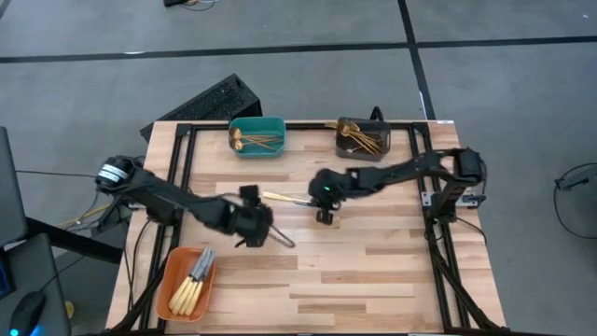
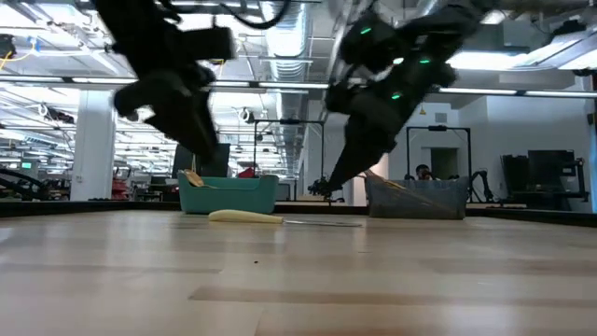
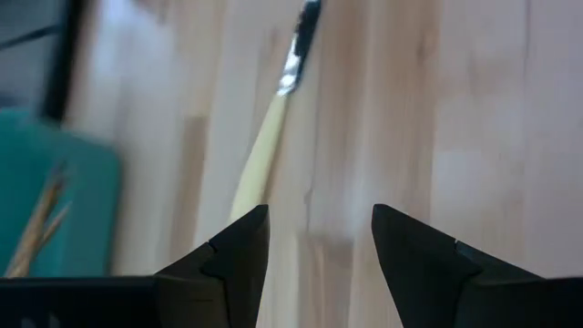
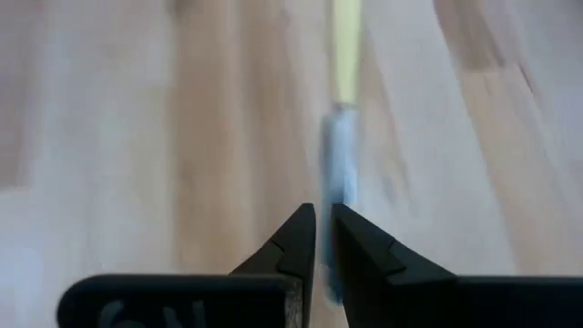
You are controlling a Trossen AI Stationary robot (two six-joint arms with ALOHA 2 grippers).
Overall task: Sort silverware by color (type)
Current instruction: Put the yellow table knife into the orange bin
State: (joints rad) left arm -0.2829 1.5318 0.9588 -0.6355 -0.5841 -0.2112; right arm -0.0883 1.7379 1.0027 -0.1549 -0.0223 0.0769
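On the table (image 1: 373, 271) we see one knife (image 1: 284, 199) lying flat near the middle, with its pale handle toward the left arm and its silver blade toward the right arm. In the low view the knife (image 2: 270, 218) rests on the wood in front of the two far bins.

The left gripper (image 1: 254, 227) is just beside the handle end of the knife, a little nearer to the front edge of the table. In its wrist view the two fingers (image 3: 232, 260) stand well apart, so it is open, and nothing is between them; the knife (image 3: 269, 146) lies ahead of them on the wood.

The right gripper (image 1: 324, 215) is over the blade end. In its wrist view the gripper (image 4: 324, 241) has its fingers almost together, with only a thin gap. The blade (image 4: 339, 164) runs toward this gap, but the fingers do not pinch it and only hang above it.

The other silverware is already in bins. Gold pieces lie in the teal bin (image 1: 257, 136) and in the dark bin (image 1: 364, 138), both at the far edge of the table. Several knives with pale handles lie in the orange bin (image 1: 187, 283) at the front left corner.
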